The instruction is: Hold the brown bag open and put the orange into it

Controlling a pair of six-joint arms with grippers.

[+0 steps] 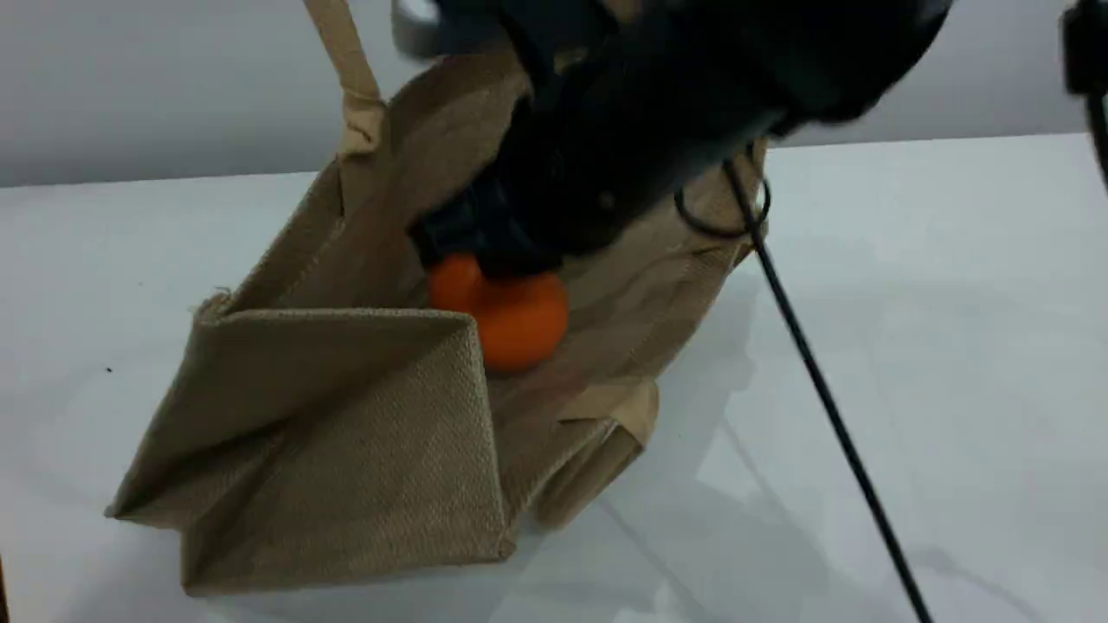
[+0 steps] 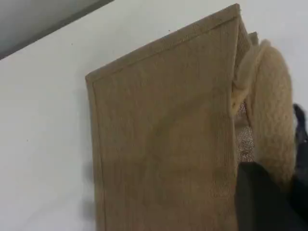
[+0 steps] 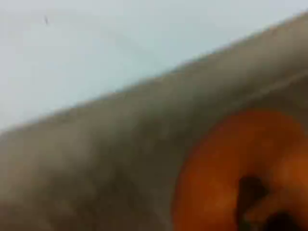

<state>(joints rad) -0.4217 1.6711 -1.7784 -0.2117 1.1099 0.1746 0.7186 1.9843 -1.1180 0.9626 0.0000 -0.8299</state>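
Note:
The brown bag (image 1: 346, 433) stands open on the white table, its mouth turned up and to the right. One beige handle (image 1: 351, 69) is pulled taut up out of the scene view. In the left wrist view that handle (image 2: 272, 110) runs down into my left gripper (image 2: 262, 202), which is shut on it above the bag's side (image 2: 163, 144). My right gripper (image 1: 485, 255) reaches down into the bag's mouth, shut on the orange (image 1: 519, 324), which hangs just inside the opening. The right wrist view is blurred: the orange (image 3: 226, 168) shows close up against the bag's wall (image 3: 96, 159).
A black cable (image 1: 814, 363) hangs from the right arm and slants across the table (image 1: 952, 303) to the bottom right. A short beige strip lies folded at the bag's near right side. A grey wall runs behind the table.

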